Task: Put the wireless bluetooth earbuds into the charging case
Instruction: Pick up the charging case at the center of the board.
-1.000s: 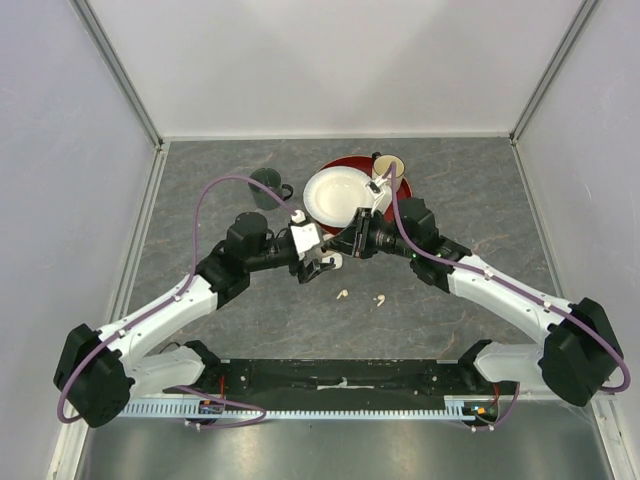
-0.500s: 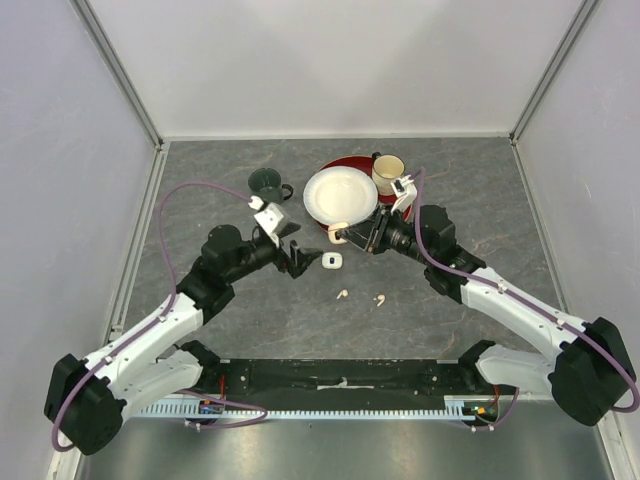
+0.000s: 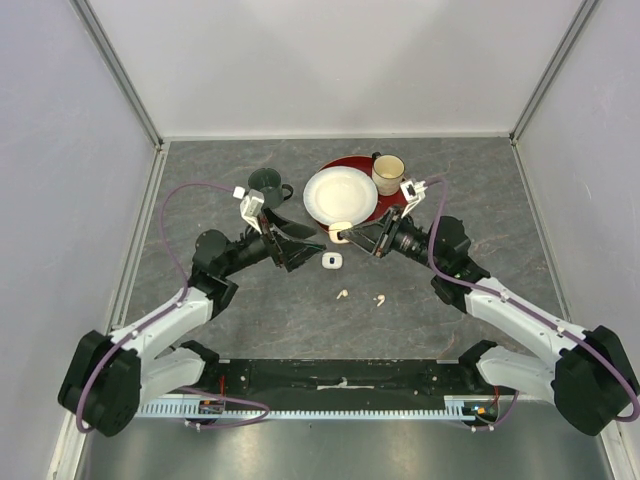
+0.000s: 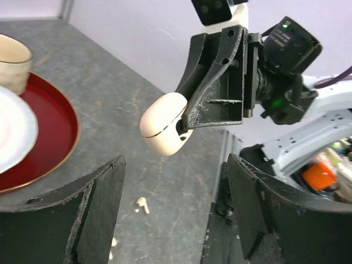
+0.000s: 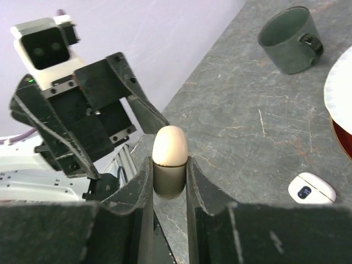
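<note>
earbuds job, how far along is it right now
Done: nothing is inserted yet. The peach case is only lifted off the table, and its lid looks shut.
In hand: the right gripper is clamped on that case, with the open left gripper facing it.
Left: one earbud and a second earbud lie loose near the white case, so opening a case and seating them remains.
</note>
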Motion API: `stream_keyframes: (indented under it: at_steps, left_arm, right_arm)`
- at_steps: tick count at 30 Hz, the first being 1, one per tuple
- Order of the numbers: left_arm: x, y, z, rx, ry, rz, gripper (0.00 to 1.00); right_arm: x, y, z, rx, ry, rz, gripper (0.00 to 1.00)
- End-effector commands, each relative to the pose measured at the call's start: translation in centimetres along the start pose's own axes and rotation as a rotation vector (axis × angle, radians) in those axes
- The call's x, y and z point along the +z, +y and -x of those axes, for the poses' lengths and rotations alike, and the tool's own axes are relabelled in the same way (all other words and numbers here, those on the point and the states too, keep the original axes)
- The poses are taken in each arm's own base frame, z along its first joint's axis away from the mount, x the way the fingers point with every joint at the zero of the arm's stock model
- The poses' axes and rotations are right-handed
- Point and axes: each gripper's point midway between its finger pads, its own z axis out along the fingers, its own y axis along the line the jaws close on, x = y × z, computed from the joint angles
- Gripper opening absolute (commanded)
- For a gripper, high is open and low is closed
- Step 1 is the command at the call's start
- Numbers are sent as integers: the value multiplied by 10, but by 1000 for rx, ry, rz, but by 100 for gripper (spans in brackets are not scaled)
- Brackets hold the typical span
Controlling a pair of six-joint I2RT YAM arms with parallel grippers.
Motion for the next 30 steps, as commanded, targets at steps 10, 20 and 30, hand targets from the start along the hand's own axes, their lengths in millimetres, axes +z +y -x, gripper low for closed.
stream_keyframes:
  at_steps: [10, 20, 30]
  left_arm:
    - [8, -35, 15, -159, -85, -237, 66]
    - [23, -35, 14, -179, -81, -252, 61]
    - [33, -39, 16, -179, -97, -275, 48]
  right_arm:
    - [-11, 43, 18, -37, -86, 202, 0]
    - [-9, 45, 14, -14, -78, 229, 0]
    - [-7, 42, 9, -5, -56, 233, 0]
